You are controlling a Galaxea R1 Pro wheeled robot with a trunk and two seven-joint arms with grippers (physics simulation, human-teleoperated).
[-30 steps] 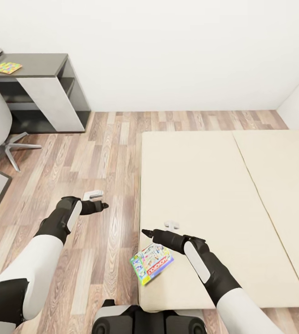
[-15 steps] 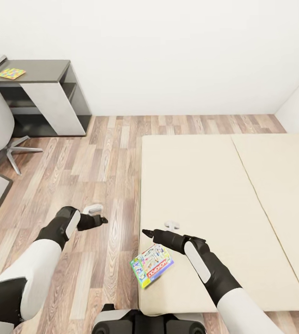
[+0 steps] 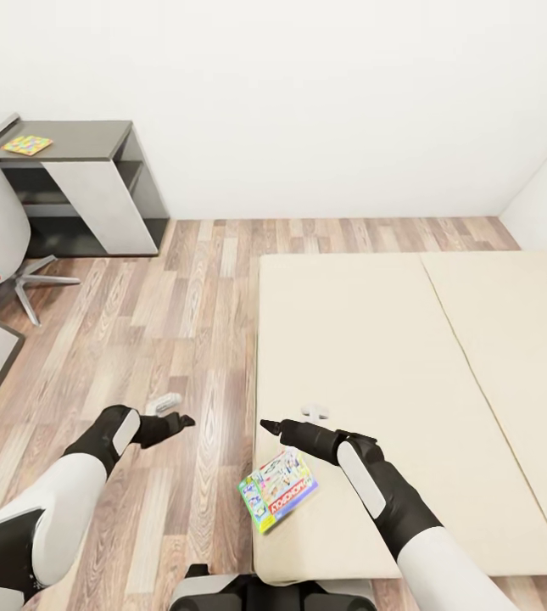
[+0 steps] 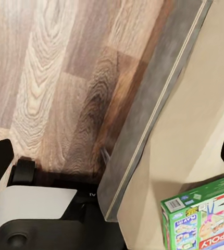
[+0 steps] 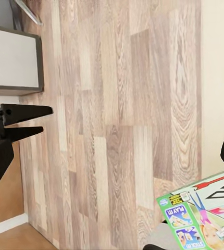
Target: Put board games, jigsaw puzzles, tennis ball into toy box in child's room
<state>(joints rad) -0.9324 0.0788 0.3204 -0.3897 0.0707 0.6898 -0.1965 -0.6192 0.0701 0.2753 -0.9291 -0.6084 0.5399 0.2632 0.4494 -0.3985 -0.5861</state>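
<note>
On the far left a jigsaw puzzle (image 3: 27, 145) lies on the dark side desk (image 3: 95, 136). The left gripper (image 3: 181, 420) hangs over the floor, empty, jaws wide open. The board game (image 3: 278, 490), likely light, stiff and slick, overhangs the bed's (image 3: 375, 339) near-left corner; pinch that overhanging edge. The right gripper (image 3: 266, 426) hovers just beyond it, empty, jaws wide open.

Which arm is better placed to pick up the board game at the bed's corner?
Right: the right gripper hangs over the bed beside the board game; the left gripper is over floor.
</note>
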